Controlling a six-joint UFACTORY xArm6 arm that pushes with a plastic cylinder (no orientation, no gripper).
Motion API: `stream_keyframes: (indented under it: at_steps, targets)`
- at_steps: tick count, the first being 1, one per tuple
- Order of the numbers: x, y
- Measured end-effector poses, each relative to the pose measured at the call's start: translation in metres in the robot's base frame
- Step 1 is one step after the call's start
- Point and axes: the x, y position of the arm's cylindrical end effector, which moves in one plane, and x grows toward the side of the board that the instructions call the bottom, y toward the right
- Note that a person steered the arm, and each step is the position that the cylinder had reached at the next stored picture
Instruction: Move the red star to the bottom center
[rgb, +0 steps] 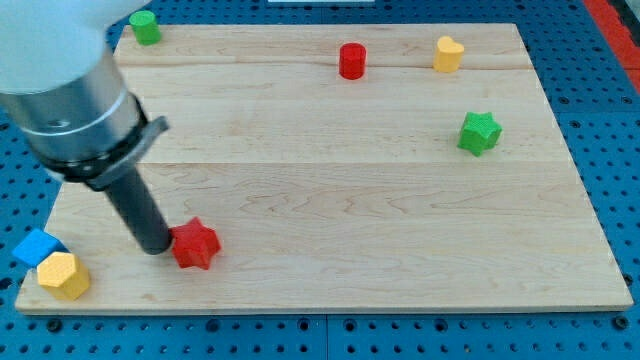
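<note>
The arm leans in from the view's top left, its grey cuff narrowing to a straight dark rod slanting down to the pale wooden table (400, 200). There is no claw on it to spread or pinch. My tip (157, 247) sits just left of the red star-shaped block (195, 244), apparently touching it, though the rod's shadow blurs the contact. The star lies flat near the table's bottom-left edge, well left of bottom centre.
</note>
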Motion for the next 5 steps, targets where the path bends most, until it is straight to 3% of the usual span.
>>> stream_keyframes:
  at_steps: [2,4,5]
  targets:
    - [0.0,0.067]
    - [-0.032,0.079]
    - [-0.021,0.083]
